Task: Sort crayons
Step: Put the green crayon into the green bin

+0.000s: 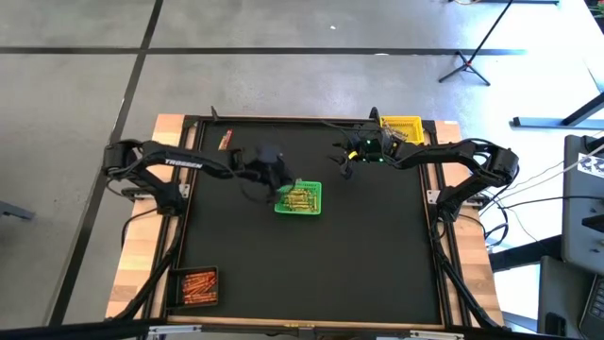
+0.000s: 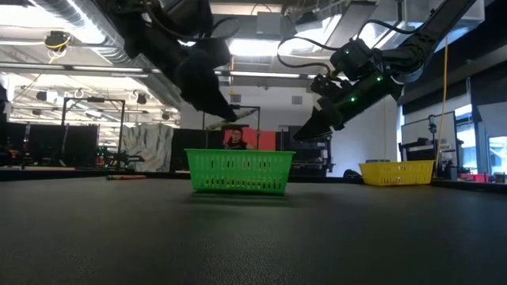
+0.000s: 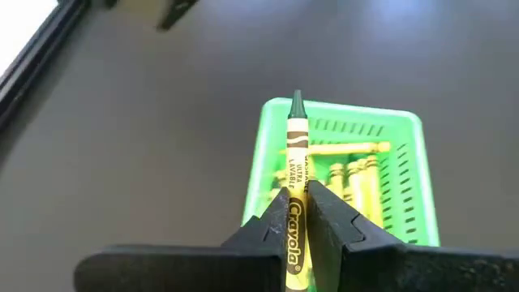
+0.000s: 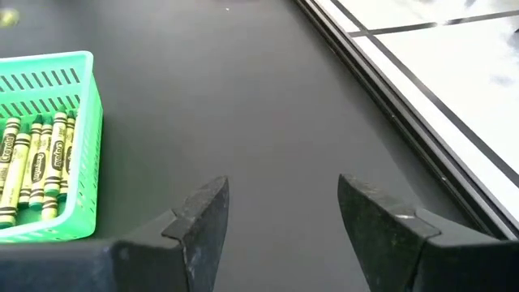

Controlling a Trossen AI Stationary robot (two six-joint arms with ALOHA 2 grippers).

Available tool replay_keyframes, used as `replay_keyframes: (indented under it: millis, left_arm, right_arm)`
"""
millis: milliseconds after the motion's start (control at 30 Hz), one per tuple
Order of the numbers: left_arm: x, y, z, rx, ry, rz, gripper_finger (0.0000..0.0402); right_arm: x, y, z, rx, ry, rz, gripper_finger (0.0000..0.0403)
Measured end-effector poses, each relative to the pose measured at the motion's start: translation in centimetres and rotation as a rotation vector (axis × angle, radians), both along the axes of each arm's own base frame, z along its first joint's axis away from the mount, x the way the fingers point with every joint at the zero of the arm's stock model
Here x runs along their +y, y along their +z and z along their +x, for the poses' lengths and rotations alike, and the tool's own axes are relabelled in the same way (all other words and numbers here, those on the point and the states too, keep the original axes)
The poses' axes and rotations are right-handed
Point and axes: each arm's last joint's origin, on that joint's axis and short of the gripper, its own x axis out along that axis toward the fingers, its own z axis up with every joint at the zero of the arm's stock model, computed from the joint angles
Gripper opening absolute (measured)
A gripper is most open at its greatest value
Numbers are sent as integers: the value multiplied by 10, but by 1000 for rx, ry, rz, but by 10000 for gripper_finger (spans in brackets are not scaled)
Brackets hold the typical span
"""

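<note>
A green crayon [image 3: 298, 154] with a yellow-green wrapper is in my left gripper [image 3: 302, 212], which is shut on it above the left end of the green mesh basket [image 1: 299, 197]. Several green crayons [image 4: 36, 166] lie in that basket. My right gripper [image 4: 280, 219] hangs open above the bare mat, to the far right of the green basket, with nothing between its fingers. In the low view, my left gripper [image 2: 218, 107] hangs above the green basket and my right gripper [image 2: 313, 127] hangs to the right of it. My left gripper pinches the crayon's wrapped body [image 3: 296, 203] between its two fingers. The crayon lies along the fingers, and its dark tip [image 3: 298, 101] sticks out past them. The fingers slant down from the table's left. The crayon is lifted clear, with its tip over the basket's rim.
A yellow basket [image 1: 401, 127] stands at the far right corner. A black basket of orange crayons [image 1: 198, 286] sits at the near left corner. A single loose crayon [image 1: 225, 141] lies near the far left edge. The dark mat between these is bare.
</note>
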Motion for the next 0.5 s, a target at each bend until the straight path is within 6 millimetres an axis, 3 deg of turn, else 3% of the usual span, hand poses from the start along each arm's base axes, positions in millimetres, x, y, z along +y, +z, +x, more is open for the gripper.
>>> replay_keyframes:
  millis: [300,500]
  left_arm:
    - [-5,-28,15,77,21,108,12]
    - [-3,-28,15,80,44,126,13]
  right_arm:
    - [0,0,0,-2,0,-1,231]
    - [0,-1,0,6,0,4,231]
